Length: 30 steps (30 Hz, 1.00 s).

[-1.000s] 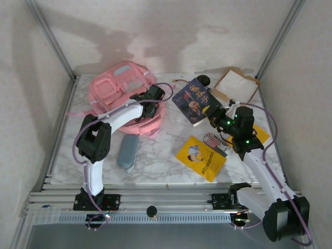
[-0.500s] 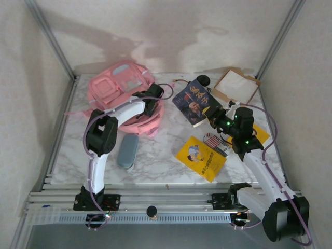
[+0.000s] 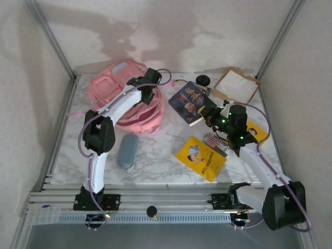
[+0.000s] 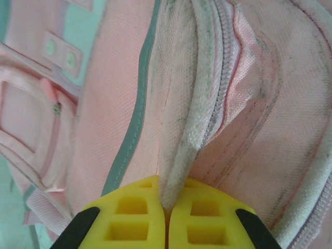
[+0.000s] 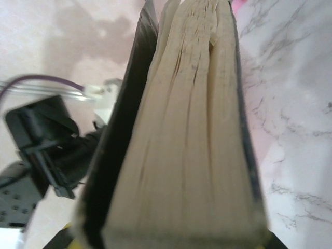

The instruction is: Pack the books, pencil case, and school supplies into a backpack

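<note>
Backpack [image 3: 106,85] seam pinched in left claw [image 4: 166,208], interior hidden.

Three books [image 3: 201,158], one backpack [image 3: 106,88], one pencil case [image 3: 127,150], one striped pack [image 3: 211,139], one cardboard tray [image 3: 236,85]

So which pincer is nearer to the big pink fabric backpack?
Left. The left pincer is shut on a fabric fold of the big pink backpack; the right pincer is apart, off to its right, gripping a dark blue paperback book.
</note>
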Motion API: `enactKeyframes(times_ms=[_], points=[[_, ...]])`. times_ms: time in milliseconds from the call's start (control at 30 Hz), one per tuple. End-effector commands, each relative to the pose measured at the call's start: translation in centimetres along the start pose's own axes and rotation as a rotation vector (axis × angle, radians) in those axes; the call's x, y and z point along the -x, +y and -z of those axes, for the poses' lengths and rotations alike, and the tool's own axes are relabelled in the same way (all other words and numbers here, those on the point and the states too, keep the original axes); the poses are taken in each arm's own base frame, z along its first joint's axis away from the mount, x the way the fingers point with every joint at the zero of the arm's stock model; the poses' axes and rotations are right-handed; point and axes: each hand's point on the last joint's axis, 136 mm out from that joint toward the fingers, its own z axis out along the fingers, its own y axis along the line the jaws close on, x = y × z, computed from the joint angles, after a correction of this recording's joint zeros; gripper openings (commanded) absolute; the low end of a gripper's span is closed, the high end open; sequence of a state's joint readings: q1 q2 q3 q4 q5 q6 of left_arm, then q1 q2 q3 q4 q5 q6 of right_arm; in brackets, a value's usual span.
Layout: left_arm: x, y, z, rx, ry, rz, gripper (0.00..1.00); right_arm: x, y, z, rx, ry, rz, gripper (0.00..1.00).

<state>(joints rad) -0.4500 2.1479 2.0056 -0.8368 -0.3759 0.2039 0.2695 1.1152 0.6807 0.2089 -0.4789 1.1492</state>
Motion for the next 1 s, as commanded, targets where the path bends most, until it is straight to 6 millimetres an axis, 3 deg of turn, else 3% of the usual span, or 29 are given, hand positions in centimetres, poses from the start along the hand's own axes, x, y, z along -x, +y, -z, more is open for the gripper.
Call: enactKeyframes(times_ms=[0,100,333,533,700,967], points=[[4.9,7.0,3.9,0.111,-0.161,0.153,0.00,-0.2,4.9,-1.2,0.156,0.016,0.059,0.00],[6.5,8.9,5.9,0.112,-0.205,0.189,0.00,-0.7,5.6,-2.4,0.199,0.026,0.035,0.00],[8.6,10.5,8.5,0.086,-0.296,0.186,0.00,-2.9,6.7,-6.5,0.274,0.104,-0.033,0.00],[9.5,10.5,9.8,0.035,-0.347,0.219,0.00,-5.0,7.7,-11.8,0.318,0.146,-0.037,0.00],[9.6,10.0,10.3,-0.007,-0.357,0.257,0.00,-4.9,8.3,-16.3,0.384,0.143,-0.059,0.00],[9.6,9.0,10.9,-0.094,-0.361,0.316,0.00,-6.0,6.8,-22.9,0.399,0.139,-0.090,0.00]])
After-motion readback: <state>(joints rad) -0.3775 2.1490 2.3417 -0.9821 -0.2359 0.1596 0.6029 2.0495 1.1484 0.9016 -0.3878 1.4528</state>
